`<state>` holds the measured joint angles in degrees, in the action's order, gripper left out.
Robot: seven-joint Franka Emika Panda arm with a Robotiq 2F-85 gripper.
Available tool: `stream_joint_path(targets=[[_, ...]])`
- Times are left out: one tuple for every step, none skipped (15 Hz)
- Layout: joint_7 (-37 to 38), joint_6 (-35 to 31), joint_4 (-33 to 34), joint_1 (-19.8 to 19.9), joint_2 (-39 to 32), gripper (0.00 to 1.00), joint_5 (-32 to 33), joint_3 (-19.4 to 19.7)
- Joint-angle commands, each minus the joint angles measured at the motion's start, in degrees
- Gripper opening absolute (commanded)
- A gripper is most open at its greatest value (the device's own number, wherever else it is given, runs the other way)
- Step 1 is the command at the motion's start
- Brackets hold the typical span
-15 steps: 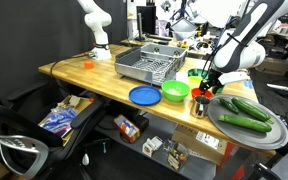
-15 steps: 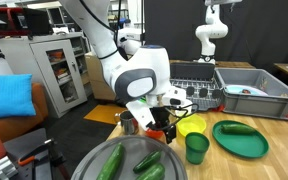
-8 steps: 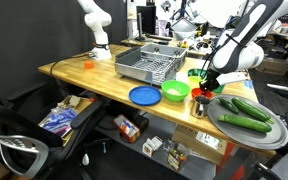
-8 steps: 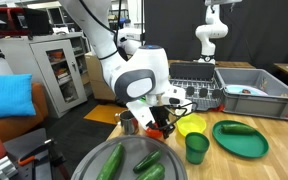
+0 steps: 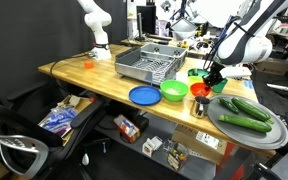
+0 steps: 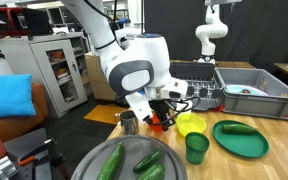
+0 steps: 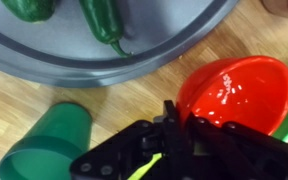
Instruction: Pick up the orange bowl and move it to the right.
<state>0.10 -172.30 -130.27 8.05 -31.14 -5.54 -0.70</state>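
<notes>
Now that the arm stands higher than it does a second earlier, the orange bowl [image 5: 199,91] comes up with it. In both exterior views it hangs directly under the fingers [image 7: 174,128] and appears to sit slightly above the tabletop [image 5: 84,72], though the gap beneath it is too small to be sure of. In the wrist view the fingers are clamped together on the bowl's near rim. The bowl juts out ahead of them and off to one side, tilted so that its hollow faces the camera.

Just beyond the fingertips lies the grey plate [image 7: 114,62] with its green vegetables [image 7: 104,22]. On the side of the fingers away from the bowl stands the green cup [image 7: 44,140], apart from the bowl. The bright green bowl [image 5: 175,92] rests just beyond the orange bowl and is not held.

For the task, this suggests the pick-up is essentially made and the grasp is holding, so the carry to the right is what remains. A grip on the rim alone leaves the bowl hanging at an angle, and a quick sideways move could make it swing or slip. With the plate and cup so near the fingers, more height before moving across looks wise.
</notes>
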Motion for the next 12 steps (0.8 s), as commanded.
stream_joint_path(targets=[[-1.5, 0.4, -5.9, 4.4, 5.4, 0.02, -2.4, -3.4], [-2.1, 0.0, -7.8, 5.8, 7.0, 0.02, -3.1, -4.5], [-2.4, -0.1, -9.6, 6.7, 8.4, 0.02, -3.7, -5.2], [-2.6, -0.3, -11.5, 7.6, 10.0, 0.02, -4.7, -5.9], [-2.8, -0.7, -13.2, 8.4, 11.3, 0.02, -5.7, -6.5], [-2.2, -1.8, -15.3, 8.1, 12.8, 0.02, -6.3, -5.9], [-2.1, -2.6, -17.0, 8.8, 14.0, 0.02, -7.5, -6.2], [-2.0, -3.5, -18.7, 9.6, 15.3, 0.02, -9.0, -6.7], [-1.8, -4.7, -20.3, 11.1, 16.3, 0.02, -10.2, -7.7], [-1.7, -6.0, -21.8, 12.3, 17.4, 0.02, -12.0, -8.5], [-1.5, -6.6, -23.0, 13.5, 18.3, 0.02, -13.6, -9.1], [-0.8, -5.9, -24.2, 14.8, 19.6, 0.02, -15.6, -9.9]])
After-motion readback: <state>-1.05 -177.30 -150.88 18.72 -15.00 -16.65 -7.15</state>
